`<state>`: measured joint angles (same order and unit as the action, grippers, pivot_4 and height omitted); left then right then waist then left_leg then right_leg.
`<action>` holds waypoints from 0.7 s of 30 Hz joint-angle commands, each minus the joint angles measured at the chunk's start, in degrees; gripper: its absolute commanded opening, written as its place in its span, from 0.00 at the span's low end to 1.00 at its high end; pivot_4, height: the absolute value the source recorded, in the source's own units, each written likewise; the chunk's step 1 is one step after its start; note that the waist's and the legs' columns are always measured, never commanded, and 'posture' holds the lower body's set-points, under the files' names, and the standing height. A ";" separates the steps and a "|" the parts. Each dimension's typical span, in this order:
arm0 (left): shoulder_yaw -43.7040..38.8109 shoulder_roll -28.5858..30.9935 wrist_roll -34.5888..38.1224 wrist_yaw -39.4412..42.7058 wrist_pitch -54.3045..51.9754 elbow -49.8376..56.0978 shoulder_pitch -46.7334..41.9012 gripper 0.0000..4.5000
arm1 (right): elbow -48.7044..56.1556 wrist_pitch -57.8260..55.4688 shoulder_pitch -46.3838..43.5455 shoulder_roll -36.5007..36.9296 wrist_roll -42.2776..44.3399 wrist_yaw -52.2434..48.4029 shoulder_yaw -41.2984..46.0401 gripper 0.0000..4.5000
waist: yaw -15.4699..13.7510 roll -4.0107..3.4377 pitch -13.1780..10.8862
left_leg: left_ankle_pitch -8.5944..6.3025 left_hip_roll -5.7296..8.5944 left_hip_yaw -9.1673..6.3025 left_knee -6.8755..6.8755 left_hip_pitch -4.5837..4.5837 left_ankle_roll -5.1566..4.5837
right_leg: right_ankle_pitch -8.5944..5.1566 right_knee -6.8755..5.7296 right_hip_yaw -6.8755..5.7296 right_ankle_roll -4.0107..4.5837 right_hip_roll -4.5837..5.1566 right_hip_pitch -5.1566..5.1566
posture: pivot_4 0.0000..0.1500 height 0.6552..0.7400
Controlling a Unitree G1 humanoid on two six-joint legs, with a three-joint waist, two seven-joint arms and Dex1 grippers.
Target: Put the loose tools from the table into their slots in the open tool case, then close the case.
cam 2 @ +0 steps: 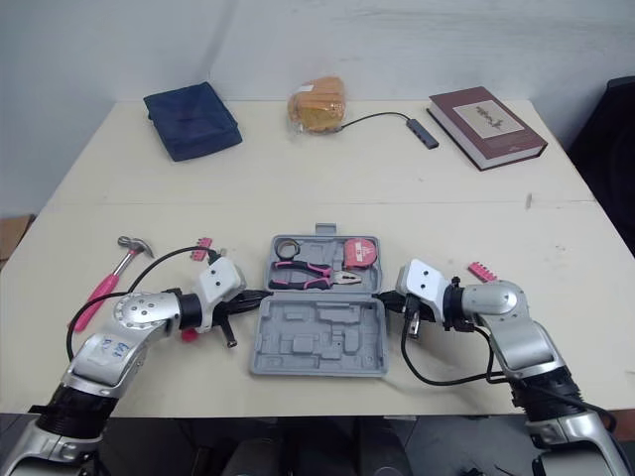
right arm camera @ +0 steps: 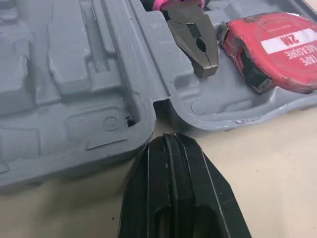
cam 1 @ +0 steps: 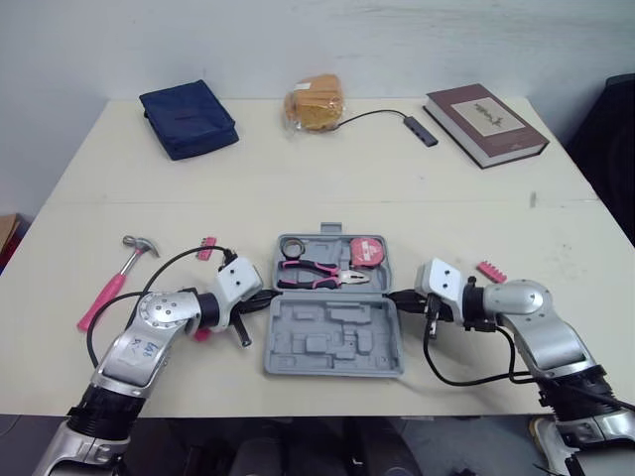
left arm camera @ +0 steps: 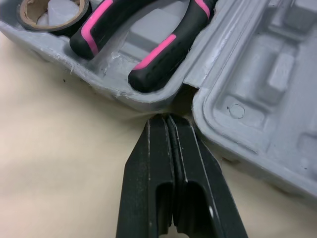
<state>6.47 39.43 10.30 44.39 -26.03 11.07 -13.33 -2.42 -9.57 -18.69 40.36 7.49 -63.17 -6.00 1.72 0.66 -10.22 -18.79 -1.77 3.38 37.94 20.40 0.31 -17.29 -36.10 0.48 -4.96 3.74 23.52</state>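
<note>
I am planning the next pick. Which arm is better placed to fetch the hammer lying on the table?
Left, probably. The hammer lies left of the case, close beside the left arm. The left gripper sits at the case's left edge; the right gripper is on the far side.

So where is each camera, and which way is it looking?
Left eye view: on the head, looking forward and down at the table and open tool case; both arms show, left gripper and right gripper beside the case.
Right eye view: beside it, same scene, both arms.
Left wrist view: on the left wrist, looking along its shut fingers at the case, pliers and tape roll.
Right wrist view: on the right wrist, along its shut fingers at the pliers' nose and tape measure.
Shared: both wrist views see the pliers.
</note>
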 commanded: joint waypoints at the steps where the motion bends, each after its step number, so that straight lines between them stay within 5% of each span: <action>1: -8.30 4.31 4.85 3.53 -0.88 6.22 2.75 0.00 | -0.65 2.80 2.64 5.88 3.38 -2.39 7.62 0.01 | -0.10 0.00 -0.02 | -0.02 0.01 -0.01 -0.01 0.05 -0.04 | 0.00 0.04 -0.02 0.00 0.05 0.03 | 1.00 1.00; 6: -18.01 5.96 11.30 6.67 0.23 7.59 7.41 0.00 | -2.33 7.56 6.14 10.14 7.89 -5.58 14.81 0.01 | -0.16 0.00 -0.02 | -0.08 0.08 -0.05 -0.03 0.10 -0.14 | 0.00 0.17 -0.07 0.00 0.22 -0.02 | 1.00 1.00; 9: -30.87 5.66 16.43 12.12 7.13 1.69 13.18 0.17 | -5.89 11.94 10.11 13.36 12.06 -8.65 24.49 0.21 | -0.03 -0.01 -0.03 | -0.09 0.07 -0.03 -0.08 0.03 -0.14 | -0.01 0.15 -0.08 0.00 0.22 -0.04 | 1.00 1.00; 11: -39.56 4.44 19.91 14.09 10.20 -3.11 17.04 0.38 | -10.14 16.28 12.74 14.83 12.47 -8.66 29.77 0.44 | 0.02 -0.02 -0.04 | -0.09 0.07 0.01 -0.17 0.02 -0.13 | -0.02 0.17 -0.09 0.04 0.21 0.00 | 1.00 1.00; 16: -50.62 10.05 15.60 15.45 20.51 -18.42 22.41 0.89 | -26.79 29.41 14.97 16.59 12.99 -11.16 36.88 1.00 | 0.04 0.22 -0.13 | -0.10 0.06 0.13 -0.23 -0.19 -0.13 | -0.06 0.25 -0.04 0.11 0.10 -0.14 | 1.00 1.00; 17: -52.58 11.23 16.04 15.11 21.36 -22.36 21.90 1.00 | -29.74 31.62 14.80 17.09 13.00 -11.64 37.60 1.00 | -0.07 0.32 -0.18 | -0.10 0.06 0.15 -0.23 -0.23 -0.14 | -0.06 0.25 -0.03 0.11 0.10 -0.17 | 1.00 1.00; 21: -57.43 15.52 15.52 14.95 26.01 -36.11 22.09 1.00 | -39.31 37.02 14.20 19.34 12.76 -10.62 39.76 1.00 | 0.08 0.29 -0.19 | -0.10 0.09 0.19 -0.30 -0.21 -0.17 | -0.04 0.24 -0.01 0.15 0.24 -0.11 | 1.00 1.00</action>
<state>-48.44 53.92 25.90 59.44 -2.06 -22.11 8.89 -39.93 24.95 -3.95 57.73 19.57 -74.16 31.03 1.80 0.95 -10.41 -18.89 -1.64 3.62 37.52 20.17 0.14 -17.33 -35.85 0.49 -4.80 4.04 23.46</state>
